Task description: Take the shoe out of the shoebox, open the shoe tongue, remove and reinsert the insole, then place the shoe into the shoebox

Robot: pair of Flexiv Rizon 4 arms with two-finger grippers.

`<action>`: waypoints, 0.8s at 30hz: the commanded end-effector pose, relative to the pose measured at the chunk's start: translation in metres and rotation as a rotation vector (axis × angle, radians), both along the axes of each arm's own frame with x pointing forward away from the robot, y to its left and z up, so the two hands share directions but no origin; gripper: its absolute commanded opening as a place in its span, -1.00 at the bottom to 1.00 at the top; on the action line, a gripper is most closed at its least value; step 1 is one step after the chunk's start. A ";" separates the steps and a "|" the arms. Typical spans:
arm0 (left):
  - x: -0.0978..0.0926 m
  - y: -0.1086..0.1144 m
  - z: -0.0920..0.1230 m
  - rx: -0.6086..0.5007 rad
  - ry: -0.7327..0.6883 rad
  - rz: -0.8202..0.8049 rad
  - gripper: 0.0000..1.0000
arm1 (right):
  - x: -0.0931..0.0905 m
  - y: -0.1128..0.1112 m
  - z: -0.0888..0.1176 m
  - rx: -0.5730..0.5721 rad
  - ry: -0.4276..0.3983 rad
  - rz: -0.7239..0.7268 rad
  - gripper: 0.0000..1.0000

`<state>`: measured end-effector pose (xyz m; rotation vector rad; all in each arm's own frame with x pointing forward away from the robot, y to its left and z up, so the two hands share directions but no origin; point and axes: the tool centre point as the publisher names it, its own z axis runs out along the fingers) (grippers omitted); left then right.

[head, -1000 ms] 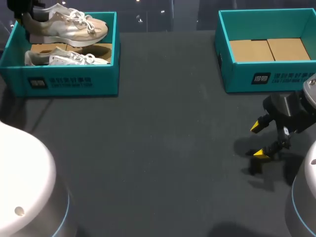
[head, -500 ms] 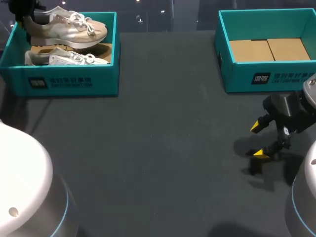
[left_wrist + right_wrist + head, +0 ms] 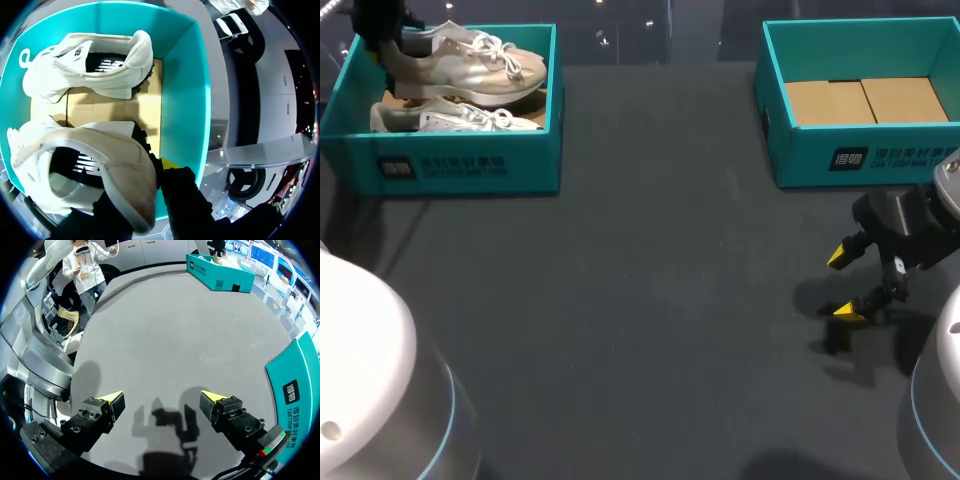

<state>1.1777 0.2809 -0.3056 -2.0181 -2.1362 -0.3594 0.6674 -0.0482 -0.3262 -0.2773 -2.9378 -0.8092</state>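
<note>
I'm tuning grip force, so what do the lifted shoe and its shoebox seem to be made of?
Lifted shoe: soft cream upper, probably suede or synthetic leather, matte with stitched seams at the heel. Shoebox: teal cardboard, matte; its floor shows bare brown board with a flap seam.

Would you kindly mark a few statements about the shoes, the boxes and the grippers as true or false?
1. The left gripper holds a shoe by its heel over the left shoebox. True.
2. The right shoebox contains a shoe. False: only its bare cardboard floor shows.
3. The right gripper is open and holds nothing. True.
4. Nothing lies in the left shoebox. False: a second shoe lies on its floor.
</note>
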 end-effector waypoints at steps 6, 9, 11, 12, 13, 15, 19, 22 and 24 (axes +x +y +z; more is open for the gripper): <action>0.006 -0.004 -0.019 0.009 0.025 -0.020 -1.00 | -0.001 0.000 0.000 -0.002 -0.002 -0.001 1.00; 0.008 -0.004 -0.024 0.008 0.024 -0.031 -1.00 | -0.001 0.000 0.000 -0.002 -0.002 -0.001 1.00; 0.009 -0.003 -0.029 0.008 0.022 -0.033 -1.00 | -0.001 0.000 0.000 -0.002 -0.002 -0.001 1.00; 0.010 -0.003 -0.032 0.011 0.021 -0.033 -1.00 | -0.001 0.000 0.000 -0.002 -0.002 -0.001 1.00; 0.011 -0.003 -0.033 0.013 0.021 -0.033 -1.00 | -0.001 0.000 0.000 -0.002 -0.002 -0.001 1.00; 0.011 -0.002 -0.036 0.012 0.023 -0.031 -1.00 | -0.001 0.000 0.000 -0.002 -0.002 -0.001 1.00; 0.012 -0.001 -0.041 -0.010 0.021 -0.034 -1.00 | -0.001 0.000 0.000 -0.002 -0.002 -0.001 1.00; 0.012 -0.001 -0.044 -0.021 0.018 -0.035 -1.00 | -0.001 0.000 0.000 -0.002 -0.002 -0.001 1.00; 0.011 -0.001 -0.047 -0.024 0.017 -0.036 -1.00 | -0.001 0.000 0.000 -0.002 -0.002 -0.001 1.00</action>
